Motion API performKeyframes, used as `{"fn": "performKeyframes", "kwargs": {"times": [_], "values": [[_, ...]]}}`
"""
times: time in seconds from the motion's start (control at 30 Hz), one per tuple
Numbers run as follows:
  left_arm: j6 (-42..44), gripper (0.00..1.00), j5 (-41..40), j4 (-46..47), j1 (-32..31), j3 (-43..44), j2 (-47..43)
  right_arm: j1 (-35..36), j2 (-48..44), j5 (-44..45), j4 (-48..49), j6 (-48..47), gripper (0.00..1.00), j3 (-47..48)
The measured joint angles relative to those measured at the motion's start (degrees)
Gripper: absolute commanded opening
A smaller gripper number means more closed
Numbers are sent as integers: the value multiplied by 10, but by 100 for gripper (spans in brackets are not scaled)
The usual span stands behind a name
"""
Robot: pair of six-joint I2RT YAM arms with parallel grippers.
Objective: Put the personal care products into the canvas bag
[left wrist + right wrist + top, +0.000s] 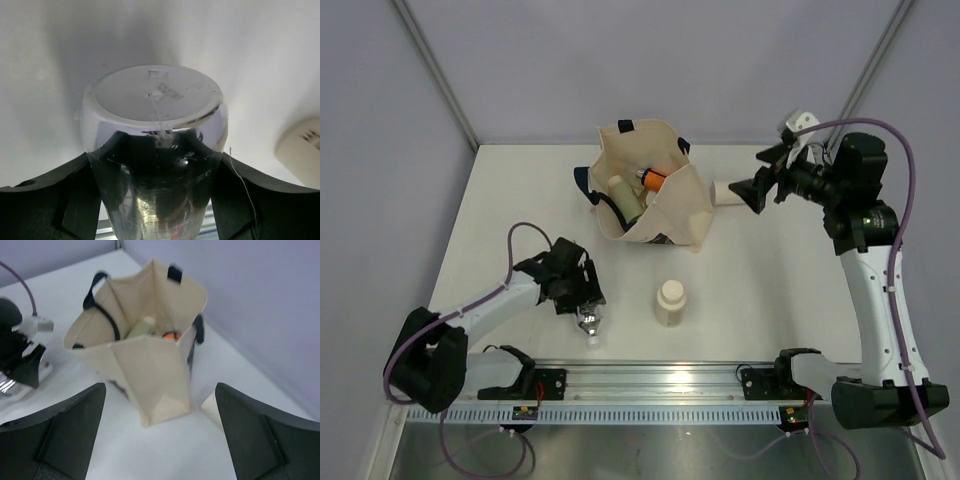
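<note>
The canvas bag (pixel 665 215) stands open at the back middle, with a pale green bottle (pixel 623 198) and a small orange bottle (pixel 653 179) inside. My left gripper (pixel 582 298) is low at the front left, shut on a shiny silver bottle (pixel 590 323). In the left wrist view the silver bottle (pixel 155 125) fills the gap between my fingers (pixel 60 200). A beige bottle (pixel 671 302) stands at the front middle. A cream-white bottle (pixel 728 192) lies right of the bag. My right gripper (pixel 757 190) is open and empty above it. The right wrist view shows the bag (pixel 150 365).
The metal rail (pixel 660 380) runs along the near edge. Grey walls stand behind the table. The beige bottle also shows at the right edge of the left wrist view (pixel 302 150). The cream-white bottle shows by the bag's foot in the right wrist view (pixel 212 408).
</note>
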Motion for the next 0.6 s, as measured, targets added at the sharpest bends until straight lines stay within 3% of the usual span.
{"fn": "performKeyframes", "kwargs": {"times": [0.27, 0.43, 0.6], "values": [[-6, 0, 228, 197, 97, -83, -115, -151, -68, -120, 33, 74, 99, -291], [-58, 0, 341, 327, 116, -82, -108, -224, -105, -177, 65, 98, 99, -331], [-101, 0, 409, 368, 117, 9, -77, -251, -109, -207, 99, 111, 100, -336]]}}
